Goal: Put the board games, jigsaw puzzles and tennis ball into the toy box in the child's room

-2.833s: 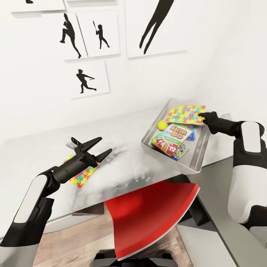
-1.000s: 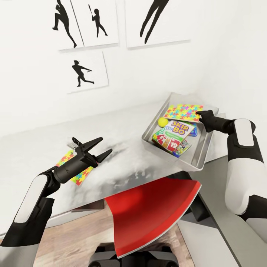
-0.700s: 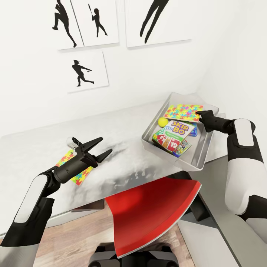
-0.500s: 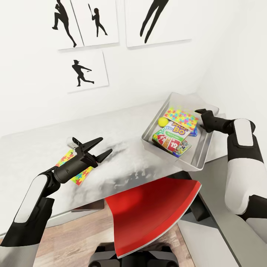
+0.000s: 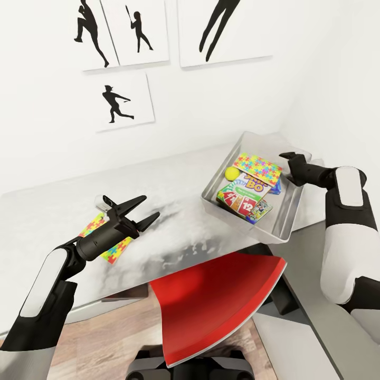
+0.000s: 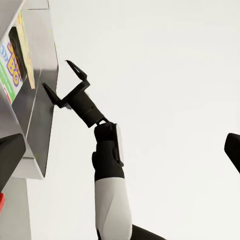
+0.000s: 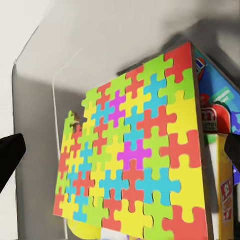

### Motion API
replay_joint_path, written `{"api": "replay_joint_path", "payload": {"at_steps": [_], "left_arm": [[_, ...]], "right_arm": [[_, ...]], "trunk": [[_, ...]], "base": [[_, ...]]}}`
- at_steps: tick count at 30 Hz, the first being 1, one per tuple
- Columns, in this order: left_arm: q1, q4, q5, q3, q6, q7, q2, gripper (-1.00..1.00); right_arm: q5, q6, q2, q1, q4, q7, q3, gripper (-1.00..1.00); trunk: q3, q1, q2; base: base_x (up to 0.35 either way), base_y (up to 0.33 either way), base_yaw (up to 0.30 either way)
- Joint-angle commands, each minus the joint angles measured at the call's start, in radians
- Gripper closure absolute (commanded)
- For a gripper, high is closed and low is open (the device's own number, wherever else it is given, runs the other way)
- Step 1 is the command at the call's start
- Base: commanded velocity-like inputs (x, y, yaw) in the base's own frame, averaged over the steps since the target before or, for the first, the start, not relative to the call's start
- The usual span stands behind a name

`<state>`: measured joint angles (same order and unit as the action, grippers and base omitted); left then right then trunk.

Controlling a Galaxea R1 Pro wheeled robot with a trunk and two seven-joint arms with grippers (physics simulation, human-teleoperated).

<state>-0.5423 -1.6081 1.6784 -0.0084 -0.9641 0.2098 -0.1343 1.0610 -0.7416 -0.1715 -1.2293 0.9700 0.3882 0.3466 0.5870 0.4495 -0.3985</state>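
one jigsaw puzzle [image 5: 103, 240] lies on the table [image 5: 179, 221], well apart from the toy box [image 5: 287, 221], under the spread, empty left gripper [image 5: 143, 210]; thin and stiff, best pinched at an edge; right gripper [image 5: 291, 157] also spread

Multicoloured jigsaw puzzle [image 5: 258, 167] flat atop game boxes [image 5: 245, 196] inside toy box [image 5: 287, 217].

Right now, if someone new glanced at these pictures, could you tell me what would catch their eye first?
Probably the grey toy box at the table's right end, crammed with colour: a jigsaw puzzle lying on the board games, with the tennis ball beside them. The right gripper hangs open just over its far corner. A second puzzle sheet lies on the table under the open left gripper.
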Motion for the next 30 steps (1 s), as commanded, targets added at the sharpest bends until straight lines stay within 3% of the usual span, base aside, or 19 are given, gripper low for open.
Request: {"api": "replay_joint_path", "payload": {"at_steps": [1, 15, 24, 30], "left_arm": [[-0.001, 0.0, -0.006, -0.001, -0.001, 0.008, -0.001, -1.0], [-0.001, 0.0, -0.006, -0.001, -0.001, 0.008, -0.003, -1.0], [0.003, 0.0, -0.006, 0.002, 0.001, 0.007, -0.004, -1.0], [0.008, 0.0, -0.006, 0.004, 0.006, 0.011, -0.003, -1.0]], "right_arm": [[0.01, -0.002, 0.0, -0.005, 0.003, 0.01, 0.001, -1.0], [0.012, -0.008, -0.001, -0.028, 0.056, 0.01, 0.001, -1.0], [0.018, -0.038, -0.001, -0.013, 0.222, 0.007, 0.0, -1.0], [0.018, -0.122, -0.003, 0.045, 0.368, -0.001, 0.002, -1.0]], "trunk": [[0.001, 0.001, -0.002], [0.001, 0.001, -0.002], [0.001, 0.001, -0.002], [0.001, 0.001, -0.002]], "base": [[0.0, 0.0, 0.0], [0.0, 0.0, 0.0], [0.0, 0.0, 0.0], [0.0, 0.0, 0.0]]}}
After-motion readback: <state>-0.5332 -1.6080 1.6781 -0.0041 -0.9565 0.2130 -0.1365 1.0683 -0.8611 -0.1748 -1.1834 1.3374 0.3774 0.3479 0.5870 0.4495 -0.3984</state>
